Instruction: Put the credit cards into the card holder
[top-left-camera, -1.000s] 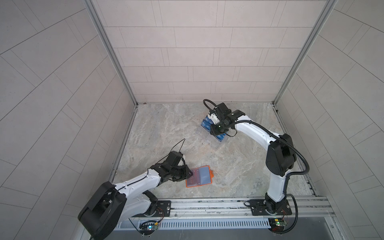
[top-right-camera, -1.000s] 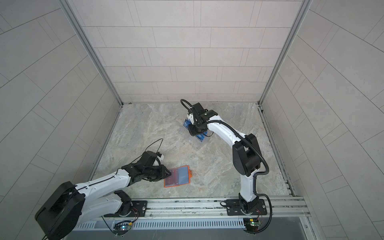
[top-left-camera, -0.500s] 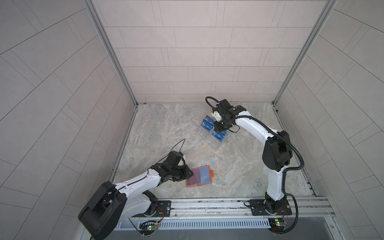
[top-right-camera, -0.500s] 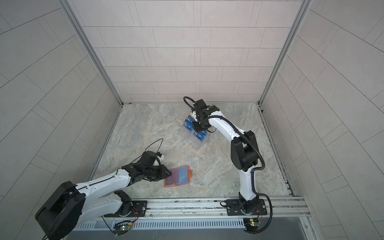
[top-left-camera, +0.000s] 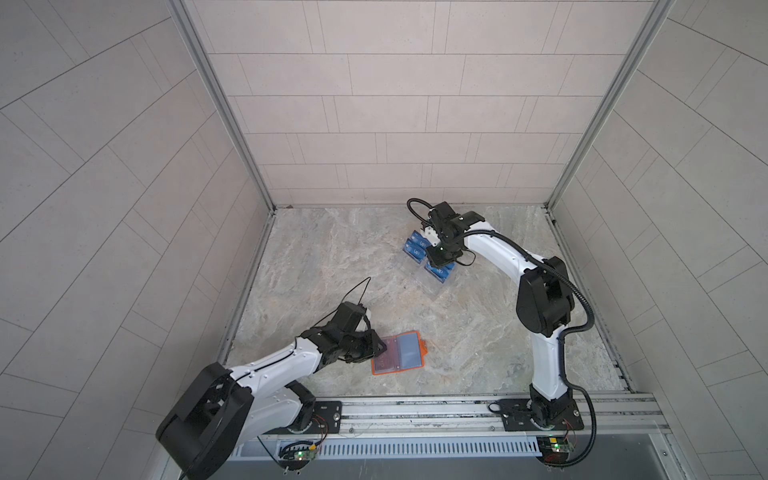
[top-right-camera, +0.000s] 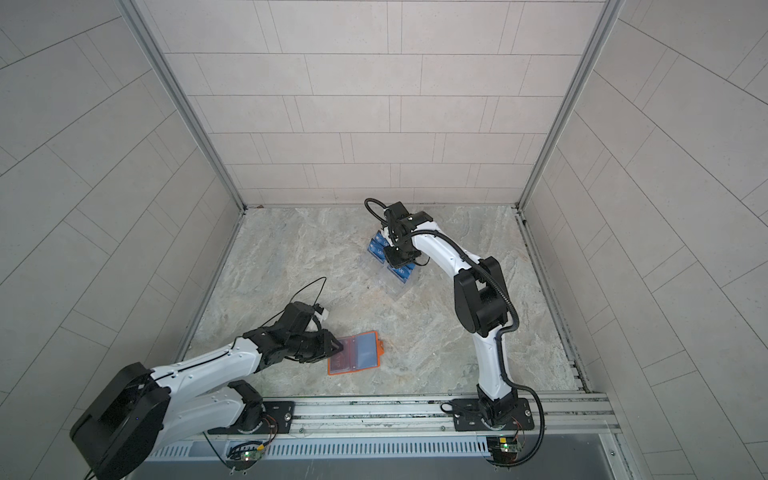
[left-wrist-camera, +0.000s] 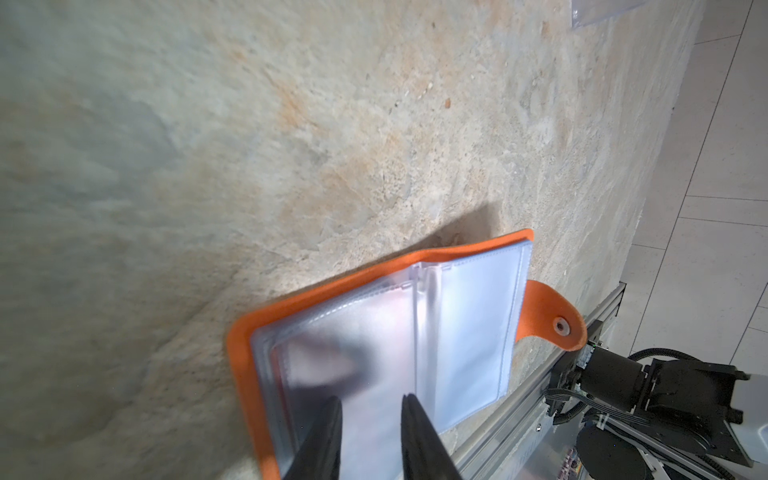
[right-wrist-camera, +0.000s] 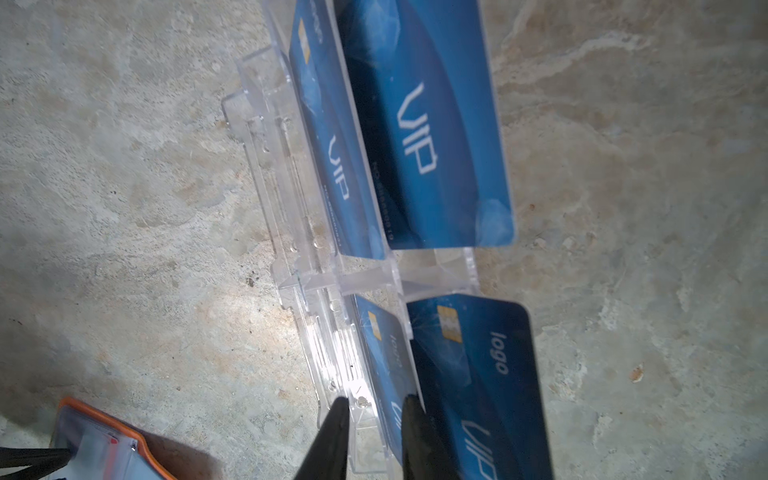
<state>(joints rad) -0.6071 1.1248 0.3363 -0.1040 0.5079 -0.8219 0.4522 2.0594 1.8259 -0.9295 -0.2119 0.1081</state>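
Right gripper (right-wrist-camera: 374, 401) hovers at the stand (right-wrist-camera: 286, 216), jaws narrowly apart astride a blue card (right-wrist-camera: 384, 353) standing edge-on, long axis along the fingers; whether they pinch it, I cannot tell. Holder (top-left-camera: 399, 353) lies open, well apart, under the left gripper (left-wrist-camera: 371, 401), whose jaws are slightly parted. Thin and glossy, the card shows a gold chip.

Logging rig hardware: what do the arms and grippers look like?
The left arm and right arm have white shells with bulky black joints; a black corrugated cable runs along the right one. The left gripper and right gripper end in slim black tapered fingers.
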